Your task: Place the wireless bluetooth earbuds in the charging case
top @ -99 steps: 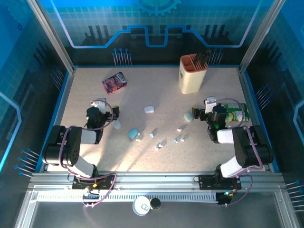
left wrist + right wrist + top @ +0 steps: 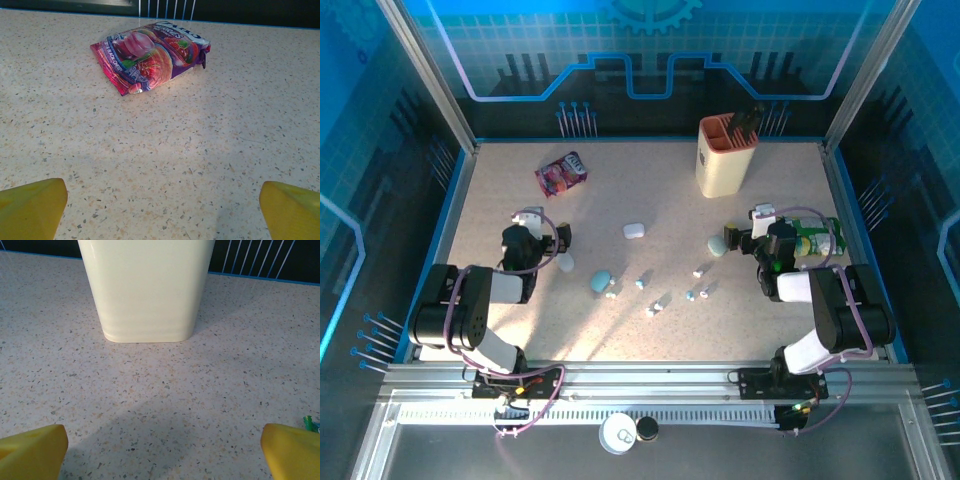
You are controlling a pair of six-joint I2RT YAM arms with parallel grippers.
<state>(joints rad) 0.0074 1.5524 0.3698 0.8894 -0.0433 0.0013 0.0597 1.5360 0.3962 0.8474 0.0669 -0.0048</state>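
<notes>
Arrangement on the tabletop matched the frame half a second earlier: no arm, case or earbud had visibly shifted. The wireless bluetooth earbuds lay loose in a scattered row near the middle of the tabletop, between the two arms, with one bud just beside a teal case. Three further pebble-like cases lay apart from the buds: a white case farther back, a pale case near the left arm and a greenish case near the right arm. Whether any lid stood open could not be told at this size.

A cream holder stood upright at the back right, with dark items rising from its top that were too small to identify. In the right wrist view its smooth wall rose ahead of the right end effector, whose yellow fingertips were spread wide over bare surface. The left end effector was likewise spread, its fingertips wide apart, with a purple snack bag lying flat well ahead of it. A green packet lay beside the right arm.
</notes>
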